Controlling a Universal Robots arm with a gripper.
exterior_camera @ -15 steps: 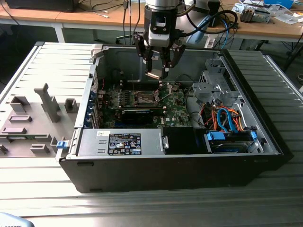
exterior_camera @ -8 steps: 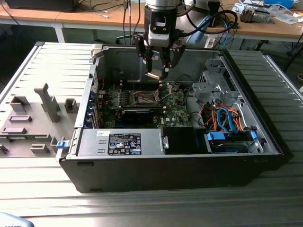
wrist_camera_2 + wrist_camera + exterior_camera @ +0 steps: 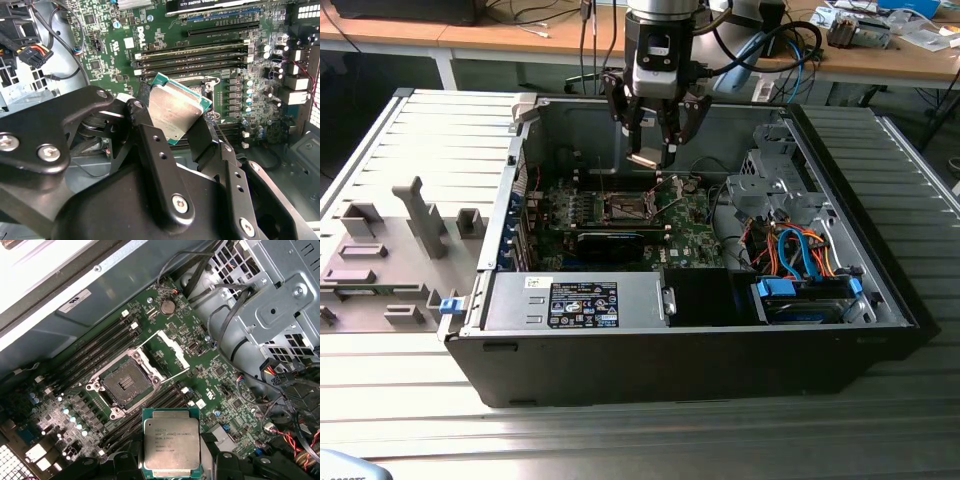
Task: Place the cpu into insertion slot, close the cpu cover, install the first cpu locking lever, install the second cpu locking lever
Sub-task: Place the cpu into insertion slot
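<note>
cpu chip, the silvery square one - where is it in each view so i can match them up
exterior view: silvery-grey square cpu chip held in the black jaws, above the green circuit board
second wrist view: same chip tilted between the jaws, over that board
first wrist view: chip face-on, board behind it
shared landmark: the green circuit board

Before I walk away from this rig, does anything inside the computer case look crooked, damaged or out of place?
Nothing stands out. The cpu is clamped in the claw above the motherboard, the insertion slot sits empty, and the cpu cover is swung open beside it.
</note>
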